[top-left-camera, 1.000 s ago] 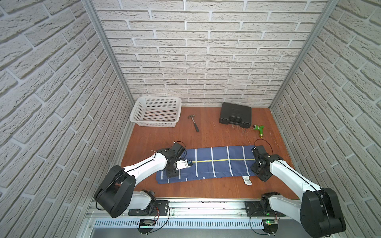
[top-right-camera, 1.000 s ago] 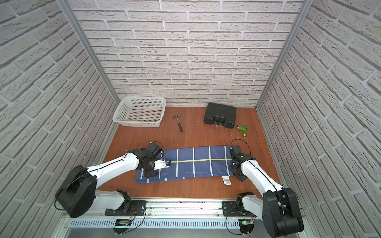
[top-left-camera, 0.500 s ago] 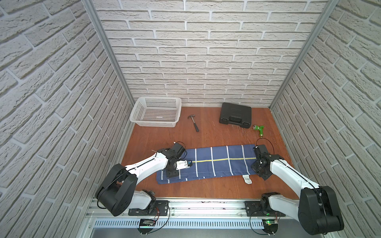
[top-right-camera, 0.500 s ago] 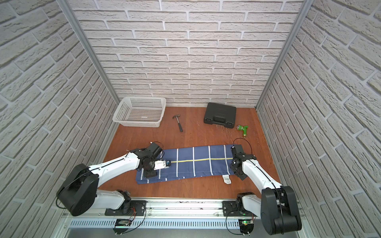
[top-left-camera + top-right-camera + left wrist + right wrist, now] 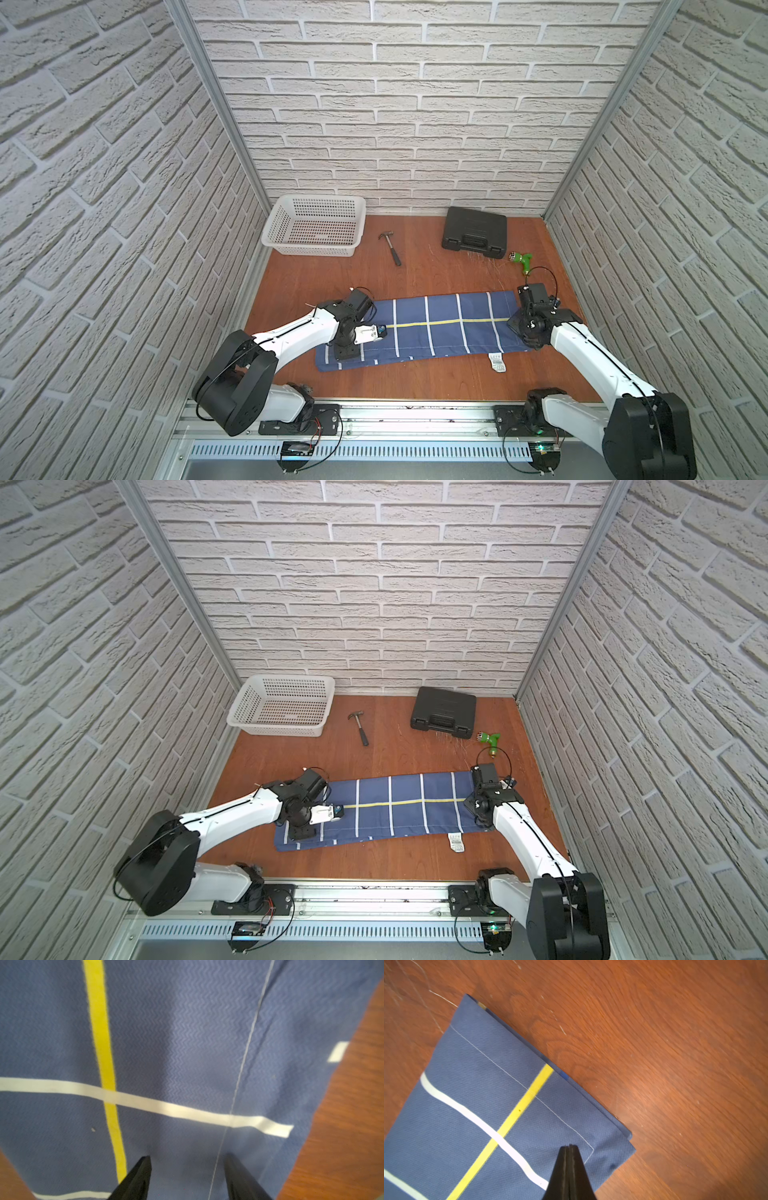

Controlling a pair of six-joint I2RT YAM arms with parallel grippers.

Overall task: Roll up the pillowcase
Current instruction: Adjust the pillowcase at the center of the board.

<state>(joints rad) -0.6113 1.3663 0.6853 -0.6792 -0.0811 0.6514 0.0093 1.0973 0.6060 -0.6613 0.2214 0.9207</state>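
The pillowcase [image 5: 440, 328] lay folded into a long flat strip across the near half of the table [image 5: 415, 386], running left to right, with its care tag [image 5: 496, 360] sticking out from the near edge towards the right end. No part of it was rolled yet.

The right fingers [image 5: 562, 1167] were pressed together, their tips a little above the cloth just inside the stitched hem [image 5: 517, 1080] at the right end's corner. No cloth showed between them, so this did not look like a pinch. The left fingers [image 5: 139, 1178] stood spread over the left end, beside the yellow stripe [image 5: 101, 1043]. Whether they touched the cloth I could not tell.

The step in hand seemed to be starting the roll from the right end. To do it well, the first turn should take up every layer of that short edge and fold over tight and square. The yellow stripe would serve as a guide for keeping it straight. The left fingers would best pin the far end so the strip did not slide. Near the left end a lower layer peeked out, so the roll might skew there.
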